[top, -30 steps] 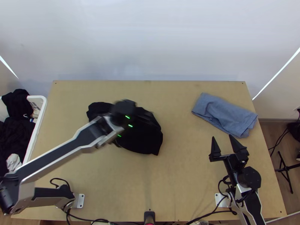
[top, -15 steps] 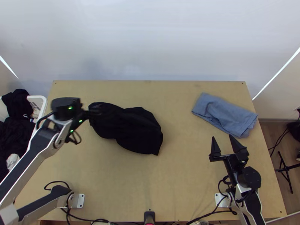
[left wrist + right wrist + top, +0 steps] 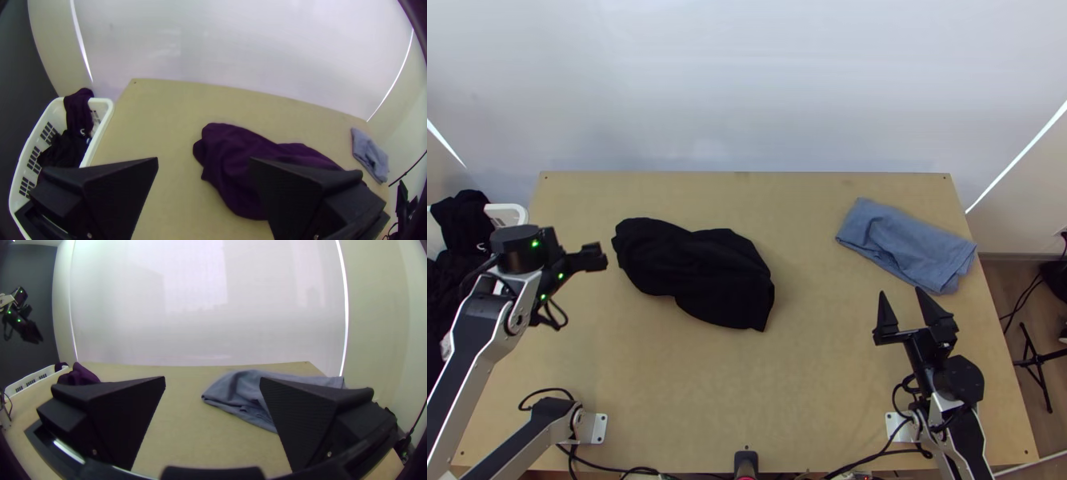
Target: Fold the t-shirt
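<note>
The black cloth (image 3: pixel 699 276) is seen bunched on the surface (image 3: pixel 811 384). The left gripper (image 3: pixel 597 257) is spread wide near it; the right gripper (image 3: pixel 901 293) is also held wide.

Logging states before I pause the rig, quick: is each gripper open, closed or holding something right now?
Left gripper: open, jaws wide apart, holding nothing.
Right gripper: open, jaws apart, holding nothing.

Robot lab, likely: left arm (image 3: pixel 471 340) at eight o'clock, right arm (image 3: pixel 969 436) at four, bracketed to wooden table (image 3: pixel 811 376); cables (image 3: pixel 871 458) at six.
</note>
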You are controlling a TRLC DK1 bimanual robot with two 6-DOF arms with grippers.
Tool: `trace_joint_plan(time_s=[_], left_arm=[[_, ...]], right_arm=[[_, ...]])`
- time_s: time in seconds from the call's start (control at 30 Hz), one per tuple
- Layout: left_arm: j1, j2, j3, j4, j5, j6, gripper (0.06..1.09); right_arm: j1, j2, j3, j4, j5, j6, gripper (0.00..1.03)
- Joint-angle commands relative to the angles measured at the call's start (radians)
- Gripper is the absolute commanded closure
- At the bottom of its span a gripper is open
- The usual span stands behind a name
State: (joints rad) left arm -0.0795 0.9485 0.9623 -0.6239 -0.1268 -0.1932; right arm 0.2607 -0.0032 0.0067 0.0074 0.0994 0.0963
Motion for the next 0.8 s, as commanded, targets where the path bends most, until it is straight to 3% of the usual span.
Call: trace_joint_plan(time_s=[0.0, 0.13, 0.27, 0.53, 0.77], left_arm=[[0.132, -0.037, -0.048, -0.120, -0.002, 0.026, 0.10], [0.250, -0.008, -0.068, -0.125, -0.002, 0.054, 0.10], [0.280, -0.002, -0.053, -0.140, 0.000, 0.049, 0.10], [0.288, 0.001, -0.046, -0.132, 0.000, 0.023, 0.10], [0.245, 0.049, -0.042, -0.063, 0.000, -0.008, 0.10]], right_arm=[[0.006, 0.000, -0.001, -0.001, -0.003, 0.033, 0.04], [0.026, 0.000, -0.001, 0.000, -0.003, 0.068, 0.04], [0.052, 0.000, -0.001, 0.000, -0.004, 0.246, 0.04], [0.167, 0.031, 0.079, -0.009, -0.055, 0.120, 0.04], [0.433, 0.442, 0.349, -0.103, -0.061, 0.115, 0.04]])
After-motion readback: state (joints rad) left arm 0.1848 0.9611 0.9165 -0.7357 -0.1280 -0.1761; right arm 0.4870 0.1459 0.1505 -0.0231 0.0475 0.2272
